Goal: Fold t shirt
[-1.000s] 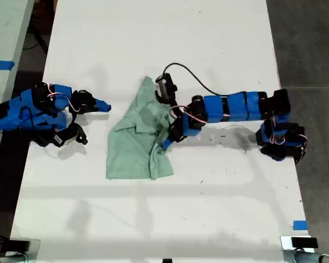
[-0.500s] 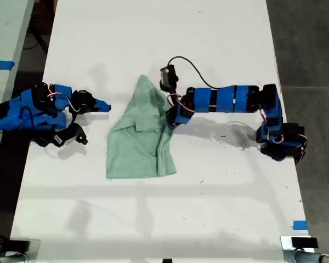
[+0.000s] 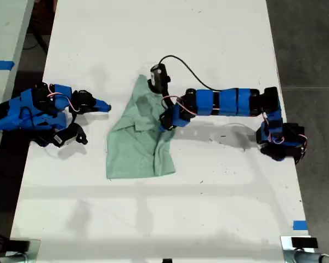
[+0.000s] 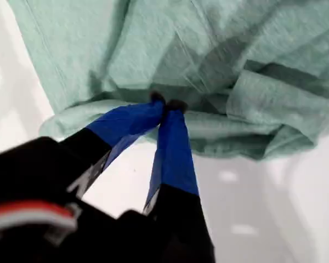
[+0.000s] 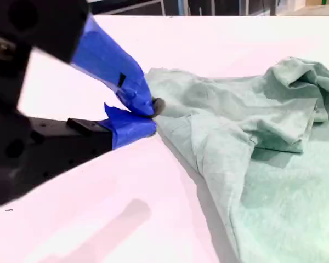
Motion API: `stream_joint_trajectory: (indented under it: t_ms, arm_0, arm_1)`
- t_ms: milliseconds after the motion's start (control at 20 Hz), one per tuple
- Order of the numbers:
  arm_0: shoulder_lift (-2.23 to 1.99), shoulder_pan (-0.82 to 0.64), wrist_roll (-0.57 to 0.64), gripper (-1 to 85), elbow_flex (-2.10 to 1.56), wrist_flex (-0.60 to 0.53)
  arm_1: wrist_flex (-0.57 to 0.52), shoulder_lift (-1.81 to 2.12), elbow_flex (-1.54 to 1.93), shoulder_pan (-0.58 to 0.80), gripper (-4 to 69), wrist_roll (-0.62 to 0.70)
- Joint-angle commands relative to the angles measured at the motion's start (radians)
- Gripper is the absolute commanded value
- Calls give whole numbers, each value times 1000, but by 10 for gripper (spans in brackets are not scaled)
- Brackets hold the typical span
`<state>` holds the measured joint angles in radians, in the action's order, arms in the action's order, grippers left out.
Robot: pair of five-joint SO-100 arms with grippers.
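Note:
The pale mint-green t shirt (image 3: 134,148) lies crumpled on the white table (image 3: 208,208), near the middle of the exterior view. My first gripper (image 3: 164,126) reaches in from the exterior view's right and sits over the shirt's right edge. In the first wrist view its blue fingers (image 4: 172,148) are shut, tips pinched at a rolled edge of the shirt (image 4: 208,44). My second gripper (image 3: 105,106) rests on the table at the exterior view's left, a short gap from the shirt. In the second wrist view my second gripper (image 5: 152,116) is shut on nothing beside the shirt (image 5: 252,109).
A black cable (image 3: 192,74) arcs above the first arm over the table. A second table with blue tape (image 3: 0,64) stands at the exterior view's left edge. Another blue tape mark (image 3: 300,224) sits by the table's lower right corner in the exterior view.
The first arm swung up and left along the shirt's right edge. The bunched lower right flap has spread flatter. The second arm has not moved.

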<state>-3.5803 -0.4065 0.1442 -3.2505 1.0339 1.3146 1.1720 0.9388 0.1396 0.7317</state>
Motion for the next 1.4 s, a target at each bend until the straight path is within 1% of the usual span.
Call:
stream_joint_trajectory:
  t_ms: [0,100,150,200,300,500,550,600,650,700,800,850,1000,1350]
  arm_0:
    - [-5,-2,3,-2,-41,-15]
    - [-5,-3,3,-2,-41,-15]
    - [-5,-5,3,-2,-41,-15]
    - [-5,-6,3,-2,-41,-15]
    - [-5,-8,3,-2,-41,-15]
    - [-5,-8,2,-2,-41,-15]
    - [-5,-5,0,-2,-41,-15]
    - [-5,-5,-2,-2,-41,-15]
    - [-5,-3,-3,-2,-41,-15]
    - [-5,-3,-3,-2,-41,-15]
    - [-5,-6,-3,-2,-41,-15]
    - [-5,-3,-3,-2,-41,-15]
    - [-5,3,-5,-2,-41,-15]
    - [-5,5,-5,-2,-41,-15]
  arm_1:
    - [123,287,75,63,19,-2]
    - [153,535,304,100,4,-29]
    - [149,687,462,114,2,-58]
    - [120,851,641,120,2,-89]
    - [11,1169,1019,107,2,-152]
    - [-227,1608,1667,20,2,-275]
    - [-250,1747,1813,23,2,-291]
    - [-244,1919,1947,32,2,-295]
    - [-184,2121,2049,34,2,-288]
    - [-64,2342,2128,40,2,-291]
    - [-6,2335,2174,91,2,-295]
    - [0,2335,2171,101,2,-290]
    - [11,2330,2172,160,12,-336]
    - [11,2329,2172,135,12,-333]
